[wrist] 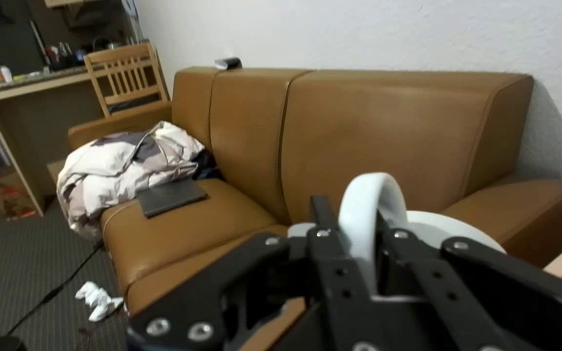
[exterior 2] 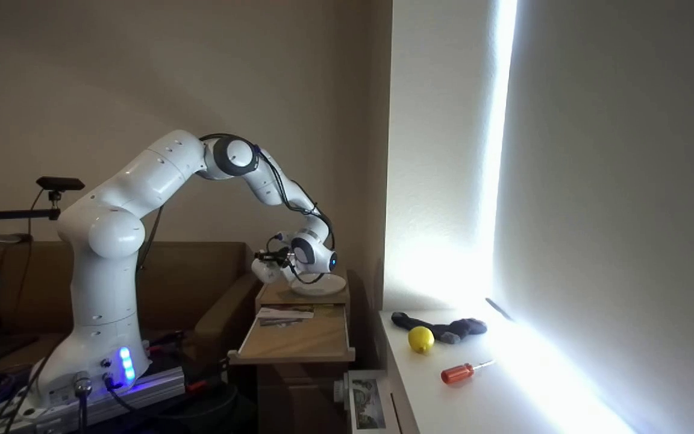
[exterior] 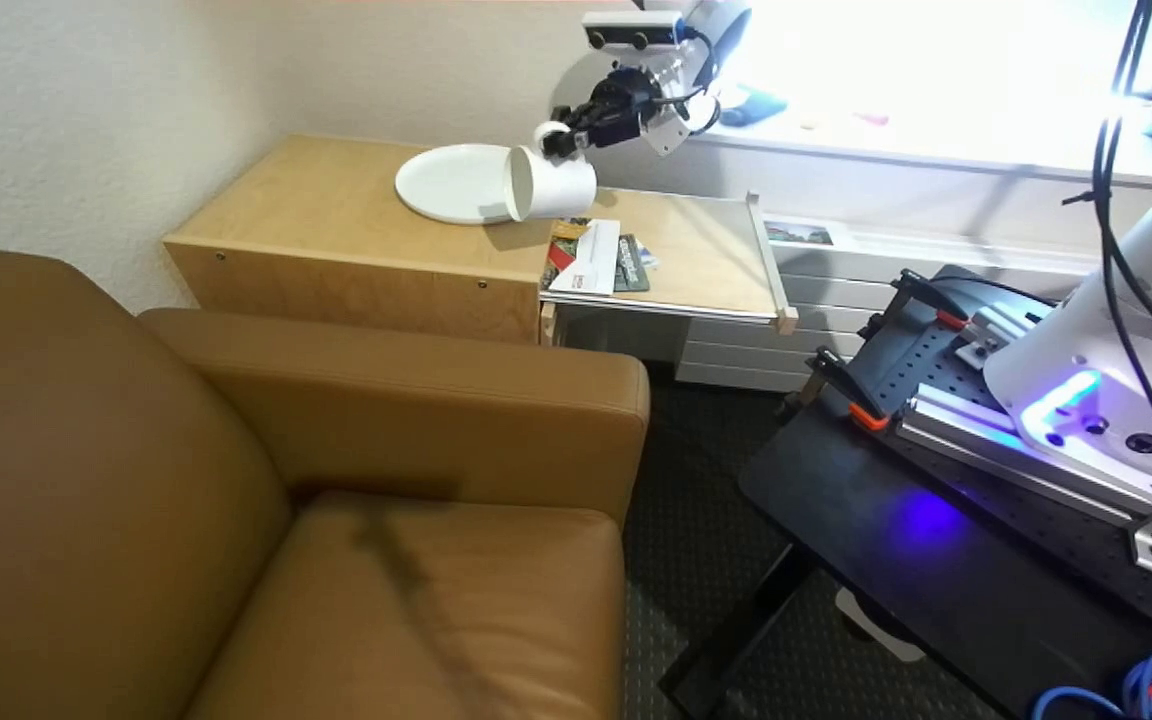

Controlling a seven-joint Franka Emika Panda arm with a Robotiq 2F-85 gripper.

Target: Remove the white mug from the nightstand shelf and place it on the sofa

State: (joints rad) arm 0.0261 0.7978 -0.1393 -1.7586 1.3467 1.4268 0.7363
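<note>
The white mug (exterior: 556,188) hangs on its side in my gripper (exterior: 558,142), its open end turned toward the plate's side. It is above the nightstand shelf (exterior: 336,200), near the start of the paler pull-out section (exterior: 711,250). In the wrist view my gripper's jaws (wrist: 351,234) stand on both sides of the mug's handle (wrist: 366,209); most of the mug body is hidden behind the fingers. The mug also shows in an exterior view (exterior 2: 264,271). The tan-brown sofa (exterior: 416,580) stands in front of the nightstand and fills the wrist view's background (wrist: 388,126).
A white plate (exterior: 451,182) lies on the nightstand top beside the mug. Leaflets (exterior: 591,258) lie on the pull-out section. The sofa's padded arm (exterior: 416,390) rises between nightstand and seat. A bundled cloth (wrist: 125,165) and a dark flat object (wrist: 171,196) lie on the sofa's far end.
</note>
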